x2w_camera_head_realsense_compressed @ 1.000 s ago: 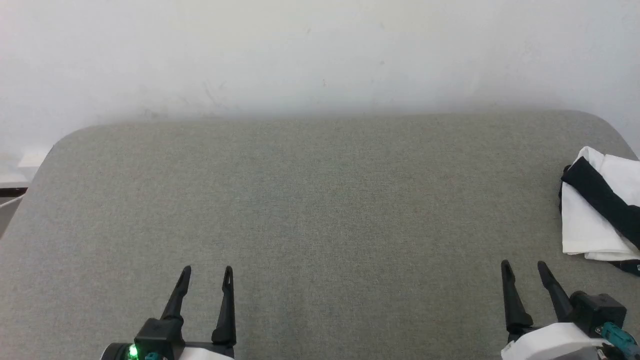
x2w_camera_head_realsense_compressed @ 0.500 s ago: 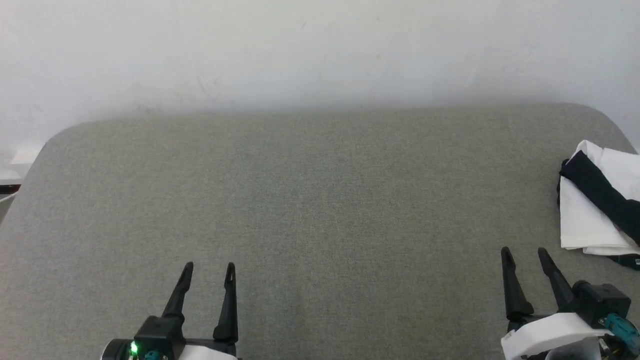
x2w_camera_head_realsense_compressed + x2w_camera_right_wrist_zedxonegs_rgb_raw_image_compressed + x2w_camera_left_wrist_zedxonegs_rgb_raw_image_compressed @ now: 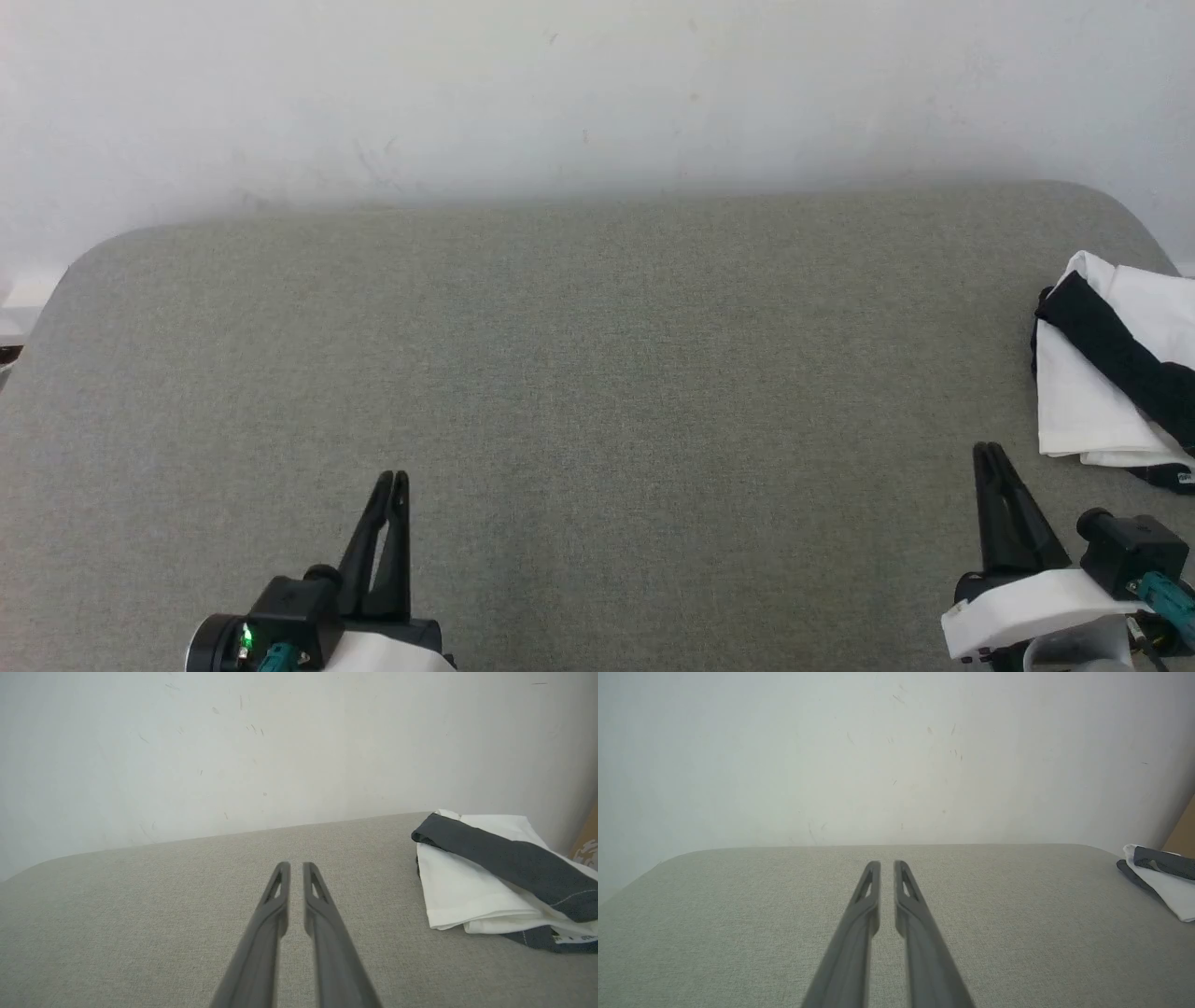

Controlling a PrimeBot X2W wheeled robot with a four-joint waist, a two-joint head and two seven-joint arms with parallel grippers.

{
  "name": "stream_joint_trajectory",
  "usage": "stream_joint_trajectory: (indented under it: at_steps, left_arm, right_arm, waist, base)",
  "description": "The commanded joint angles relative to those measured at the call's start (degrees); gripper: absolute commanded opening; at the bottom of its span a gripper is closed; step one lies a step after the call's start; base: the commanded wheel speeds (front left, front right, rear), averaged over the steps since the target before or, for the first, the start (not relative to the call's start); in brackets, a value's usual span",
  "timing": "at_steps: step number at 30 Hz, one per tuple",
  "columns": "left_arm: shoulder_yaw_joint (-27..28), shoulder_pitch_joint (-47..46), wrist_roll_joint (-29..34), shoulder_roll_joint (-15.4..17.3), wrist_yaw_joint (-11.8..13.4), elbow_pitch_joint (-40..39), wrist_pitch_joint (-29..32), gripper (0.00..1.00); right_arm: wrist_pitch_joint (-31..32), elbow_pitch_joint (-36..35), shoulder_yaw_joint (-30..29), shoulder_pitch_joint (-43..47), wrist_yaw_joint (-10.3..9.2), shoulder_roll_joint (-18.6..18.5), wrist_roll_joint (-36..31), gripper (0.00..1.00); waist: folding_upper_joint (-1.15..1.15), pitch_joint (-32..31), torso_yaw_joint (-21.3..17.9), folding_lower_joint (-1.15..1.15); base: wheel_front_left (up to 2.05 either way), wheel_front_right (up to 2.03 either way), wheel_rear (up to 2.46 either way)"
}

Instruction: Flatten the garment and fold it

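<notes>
The garment (image 3: 1102, 392) lies folded into a small white stack with a black band across its top, at the far right of the grey surface. It shows in the right wrist view as the garment (image 3: 486, 877) and in the left wrist view as a sliver of the garment (image 3: 1160, 877) at the right edge. My right gripper (image 3: 988, 452) is shut and holds nothing, a short way in front of and left of the stack. At the lower left my left gripper (image 3: 393, 479) is shut too, over bare fabric. Fingers nearly touch in both wrist views: left gripper (image 3: 887, 863), right gripper (image 3: 296, 864).
A grey-green padded surface (image 3: 579, 373) with rounded corners spans the view, and a white scuffed wall (image 3: 597, 93) rises right behind its far edge. A brown cardboard edge (image 3: 586, 847) stands past the garment at the right.
Both grippers have gone from open to shut, with nothing between the fingers. The head camera has tilted a little, so the surface and the garment sit higher in the picture.
</notes>
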Motion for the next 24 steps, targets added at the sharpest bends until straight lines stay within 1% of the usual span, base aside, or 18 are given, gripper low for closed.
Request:
stream_joint_trajectory:
  at_steps: [1,24]
  left_arm:
    - [0.0,0.0,0.0,0.0,0.0,0.0,0.0,0.00]
    - [0.8,-1.2,1.0,-0.1,0.2,-0.1,2.6,0.00]
  right_arm:
    - [0.0,0.0,0.0,0.0,0.00,0.0,0.0,0.00]
    - [2.7,-2.4,0.9,-0.1,-0.01,0.0,-1.9,0.00]
  waist:
    - [0.00,0.0,0.0,0.00]
    - [0.00,0.3,0.1,0.00]
  base:
    - [0.00,0.00,0.00]
    - [0.00,0.00,0.00]
